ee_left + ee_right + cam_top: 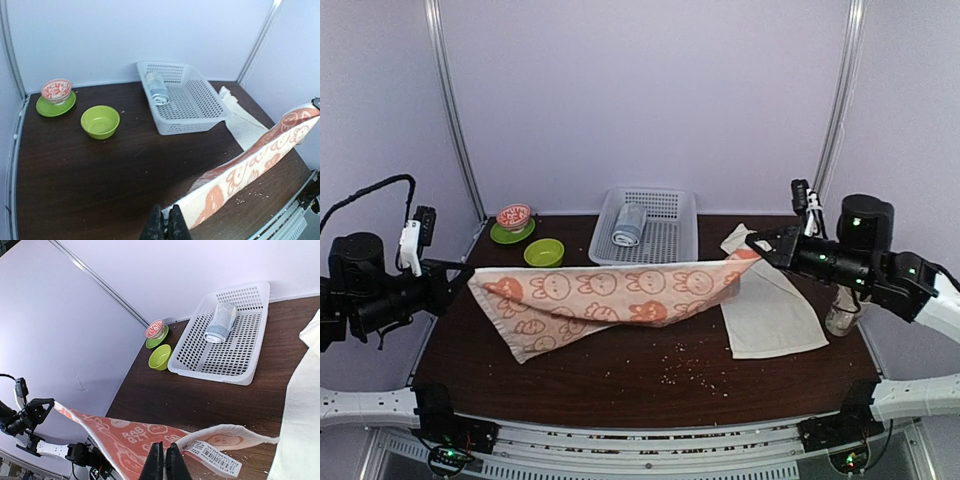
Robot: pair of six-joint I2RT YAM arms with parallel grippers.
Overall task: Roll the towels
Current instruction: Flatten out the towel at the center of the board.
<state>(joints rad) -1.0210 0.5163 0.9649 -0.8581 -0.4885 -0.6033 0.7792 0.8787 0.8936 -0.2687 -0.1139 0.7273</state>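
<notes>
The salmon-orange towel (610,295) with white rabbit prints hangs stretched above the table between my two grippers, its lower edge hanging above the table at front left. My left gripper (463,272) is shut on its left corner (192,205); my right gripper (756,243) is shut on its right corner (150,440), where a barcode label (216,458) shows. The cream-white towel (767,300) lies flat on the table at the right, under my right arm; it also shows in the left wrist view (241,122) and in the right wrist view (300,415).
A white perforated basket (665,232) at the back centre holds a grey-blue rolled towel (629,224). A green bowl (544,252) and a patterned cup on a green saucer (513,222) stand at back left. A clear jar (841,312) stands at the right edge. Crumbs lie near the front.
</notes>
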